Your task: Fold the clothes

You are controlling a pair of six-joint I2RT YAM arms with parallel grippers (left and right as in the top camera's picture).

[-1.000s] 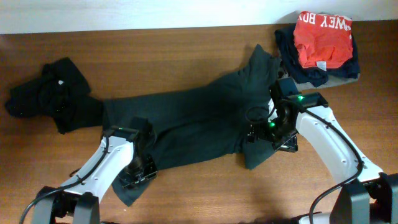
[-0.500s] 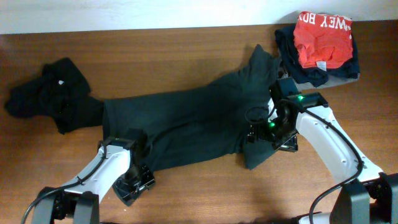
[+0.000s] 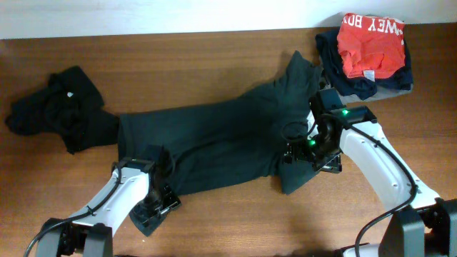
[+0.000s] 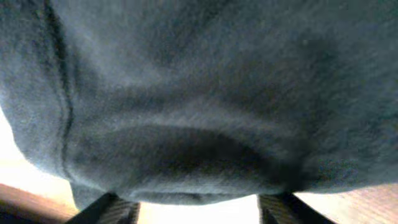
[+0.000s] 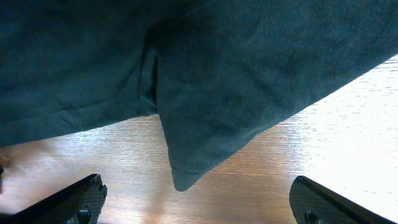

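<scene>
A very dark green T-shirt (image 3: 214, 135) lies spread across the middle of the wooden table, one end reaching up towards the back right. My left gripper (image 3: 157, 203) is at its front-left corner. In the left wrist view the cloth (image 4: 199, 93) fills the frame and its edge hangs just above the open fingers (image 4: 196, 211). My right gripper (image 3: 296, 153) hovers over the shirt's front-right edge. In the right wrist view a pointed corner of the cloth (image 5: 180, 177) lies on the table between the wide-open fingers (image 5: 199, 205), touching neither.
A second black T-shirt (image 3: 57, 111) lies crumpled at the far left, touching the spread one. A stack of folded clothes (image 3: 371, 53), topped by a red shirt with white lettering, sits at the back right. Bare wood (image 3: 235, 221) shows along the front edge.
My left gripper shifted slightly towards the front edge and back at the shirt's front-left corner. The right arm and the shirt have stayed still.
</scene>
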